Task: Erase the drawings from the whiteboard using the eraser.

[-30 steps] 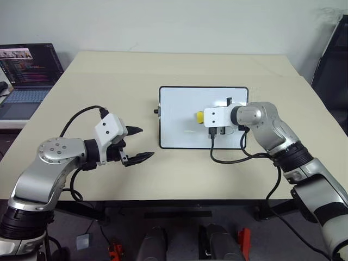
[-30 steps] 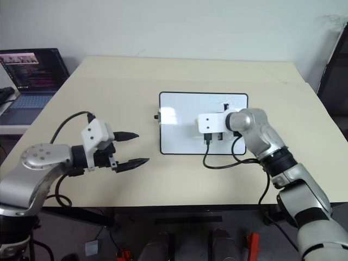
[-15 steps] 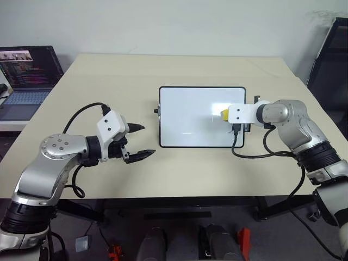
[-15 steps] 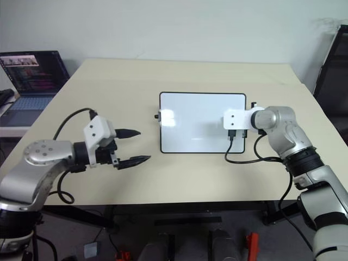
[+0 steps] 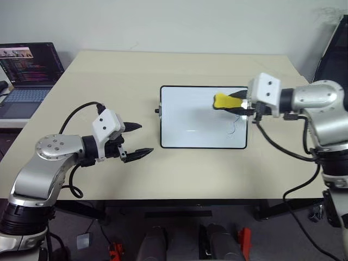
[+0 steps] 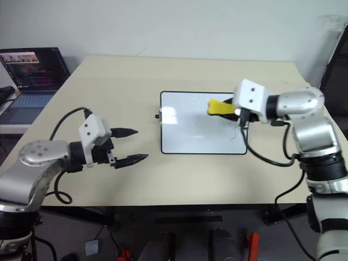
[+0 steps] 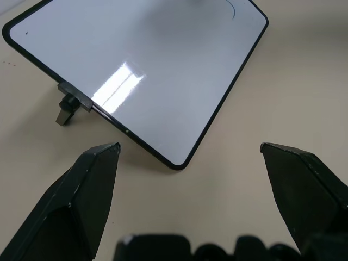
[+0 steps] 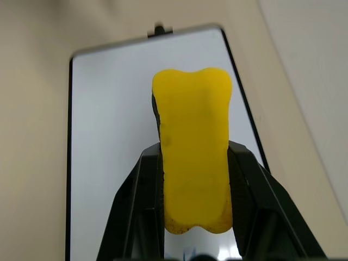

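The whiteboard (image 5: 198,117) lies flat at the table's middle, black-framed, with a small knob on its left side. A thin curved pen mark (image 5: 234,128) sits near its right edge; the mark (image 7: 232,6) is also seen from the left wrist. My right gripper (image 5: 237,104) is shut on the yellow eraser (image 5: 223,101), holding it in the air over the board's right part, with the eraser (image 8: 192,147) clamped between both black fingers. My left gripper (image 5: 140,140) hovers open and empty above the table, just left of the board's near left corner.
An open laptop (image 5: 27,70) stands on a side desk at the far left. A black screen (image 5: 333,51) is at the far right, beyond the table corner. Bare beige table (image 5: 179,174) surrounds the board.
My right gripper has carried the eraser from the board's middle to the right and up off its surface, rolling at the wrist. The left arm has not moved.
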`<act>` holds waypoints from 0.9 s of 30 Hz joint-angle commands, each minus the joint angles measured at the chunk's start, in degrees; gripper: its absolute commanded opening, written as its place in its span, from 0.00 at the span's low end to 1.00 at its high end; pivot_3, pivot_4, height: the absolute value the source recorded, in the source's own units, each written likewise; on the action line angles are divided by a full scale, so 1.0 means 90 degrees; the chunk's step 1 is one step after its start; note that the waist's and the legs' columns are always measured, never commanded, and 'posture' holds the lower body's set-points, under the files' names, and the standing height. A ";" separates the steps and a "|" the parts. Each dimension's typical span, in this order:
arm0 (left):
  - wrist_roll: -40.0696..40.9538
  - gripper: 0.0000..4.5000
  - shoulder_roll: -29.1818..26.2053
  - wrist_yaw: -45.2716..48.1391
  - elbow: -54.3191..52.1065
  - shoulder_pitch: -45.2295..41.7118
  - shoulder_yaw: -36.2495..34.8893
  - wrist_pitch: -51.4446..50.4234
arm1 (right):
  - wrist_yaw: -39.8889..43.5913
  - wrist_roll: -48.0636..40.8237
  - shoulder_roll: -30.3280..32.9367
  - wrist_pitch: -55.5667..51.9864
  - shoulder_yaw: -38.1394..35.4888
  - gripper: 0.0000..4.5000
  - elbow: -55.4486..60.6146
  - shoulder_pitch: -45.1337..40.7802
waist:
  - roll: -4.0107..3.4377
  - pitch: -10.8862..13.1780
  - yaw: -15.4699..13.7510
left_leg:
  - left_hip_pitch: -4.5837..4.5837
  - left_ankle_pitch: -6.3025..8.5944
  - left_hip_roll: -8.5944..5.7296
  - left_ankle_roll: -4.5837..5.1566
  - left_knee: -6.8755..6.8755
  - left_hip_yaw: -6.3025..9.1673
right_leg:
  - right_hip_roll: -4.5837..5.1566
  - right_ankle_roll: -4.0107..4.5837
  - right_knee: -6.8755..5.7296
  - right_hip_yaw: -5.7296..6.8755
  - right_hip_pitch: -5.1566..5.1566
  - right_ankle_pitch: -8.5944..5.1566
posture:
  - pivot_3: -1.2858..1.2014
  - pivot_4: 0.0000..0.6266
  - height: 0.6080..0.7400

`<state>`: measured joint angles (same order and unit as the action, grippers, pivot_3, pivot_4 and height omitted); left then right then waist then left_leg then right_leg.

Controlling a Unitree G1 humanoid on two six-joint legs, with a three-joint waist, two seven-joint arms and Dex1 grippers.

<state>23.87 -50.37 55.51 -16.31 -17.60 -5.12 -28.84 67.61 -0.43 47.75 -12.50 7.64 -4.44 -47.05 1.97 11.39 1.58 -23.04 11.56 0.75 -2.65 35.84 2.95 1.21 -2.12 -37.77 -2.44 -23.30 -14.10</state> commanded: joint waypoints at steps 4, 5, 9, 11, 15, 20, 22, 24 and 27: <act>0.0076 1.00 -0.0136 -0.0018 -0.0134 -0.0103 -0.0374 0.0016 | 0.0090 0.0738 0.0898 0.0584 0.0220 0.25 -0.0940 0.0344 | 0.0000 0.0000 0.0032 | 0.0003 0.0000 0.0002 0.0000 -0.0003 -0.0006 | -0.0002 0.0004 -0.0005 -0.0002 -0.0003 -0.0003 | 0.52 0.24 1.00; 0.0077 1.00 -0.0165 -0.0001 -0.0121 -0.0095 -0.0413 0.0011 | 0.0071 0.0763 0.0993 0.0643 0.0176 0.25 -0.1062 0.0383 | -0.0002 0.0001 0.0051 | 0.0003 0.0000 0.0003 0.0000 -0.0003 -0.0006 | -0.0003 0.0000 -0.0008 -0.0002 -0.0004 0.0000 | 0.52 0.24 1.00; 0.0073 1.00 -0.0254 0.0062 -0.0038 -0.0058 -0.0499 0.0039 | 0.0040 0.0731 0.1189 0.0866 0.0046 0.25 -0.1264 0.0513 | -0.0004 0.0002 0.0127 | 0.0007 0.0000 0.0006 0.0000 -0.0010 -0.0012 | -0.0006 -0.0014 -0.0018 -0.0006 -0.0011 0.0008 | 0.52 0.24 1.00; 0.0049 1.00 -0.0275 0.0075 0.0001 -0.0099 -0.0452 0.0059 | 0.0047 0.0598 0.1224 0.0939 -0.0053 0.25 -0.1262 0.0571 | -0.0004 0.0002 0.0139 | 0.0008 0.0000 0.0006 0.0000 -0.0011 -0.0011 | -0.0006 -0.0014 -0.0019 -0.0005 -0.0011 0.0007 | 0.52 0.24 1.00; 0.0084 1.00 -0.0250 0.0074 -0.0011 -0.0174 -0.0410 0.0040 | 0.0072 0.0389 0.1229 0.0909 -0.0227 0.25 -0.1171 0.0532 | -0.0004 0.0002 0.0145 | 0.0007 0.0000 0.0004 0.0000 -0.0009 -0.0012 | -0.0006 -0.0017 -0.0018 -0.0008 -0.0011 0.0008 | 0.52 0.24 1.00; 0.0093 1.00 -0.0207 0.0057 -0.0027 -0.0170 -0.0410 0.0071 | 0.0027 0.0394 0.1193 0.0944 -0.0243 0.25 -0.1257 0.0366 | -0.0004 0.0002 0.0147 | 0.0007 0.0000 0.0004 0.0000 -0.0009 -0.0011 | -0.0006 -0.0017 -0.0019 -0.0008 -0.0011 0.0008 | 0.52 0.24 1.00; 0.0098 1.00 -0.0213 0.0057 -0.0046 -0.0165 -0.0411 0.0068 | 0.0029 0.0382 0.1179 0.0949 -0.0227 0.25 -0.1246 0.0362 | -0.0004 0.0002 0.0146 | 0.0007 0.0000 0.0005 0.0000 -0.0009 -0.0011 | -0.0006 -0.0017 -0.0019 -0.0007 -0.0011 0.0008 | 0.52 0.24 1.00; 0.0089 1.00 -0.0221 0.0060 -0.0043 -0.0178 -0.0397 0.0072 | 0.0028 0.0379 0.1155 0.0954 -0.0211 0.25 -0.1250 0.0337 | -0.0004 0.0002 0.0146 | 0.0007 0.0000 0.0004 0.0000 -0.0009 -0.0011 | -0.0006 -0.0018 -0.0018 -0.0008 -0.0011 0.0008 | 0.52 0.24 1.00; 0.0019 1.00 -0.0224 0.0029 -0.0027 -0.0250 -0.0366 0.0144 | 0.0002 0.0407 0.1125 0.0989 -0.0185 0.25 -0.1289 0.0305 | -0.0004 0.0002 0.0146 | 0.0007 0.0000 0.0004 0.0000 -0.0009 -0.0011 | -0.0006 -0.0018 -0.0019 -0.0008 -0.0011 0.0008 | 0.52 0.24 1.00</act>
<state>24.06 -51.93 55.79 -15.48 -18.42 -7.29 -28.58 68.06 3.46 57.56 -4.41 7.53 -16.47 -42.51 1.93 11.42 2.89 -22.97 11.56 0.79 -2.65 35.75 2.86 1.16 -2.28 -37.94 -2.51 -23.39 -14.03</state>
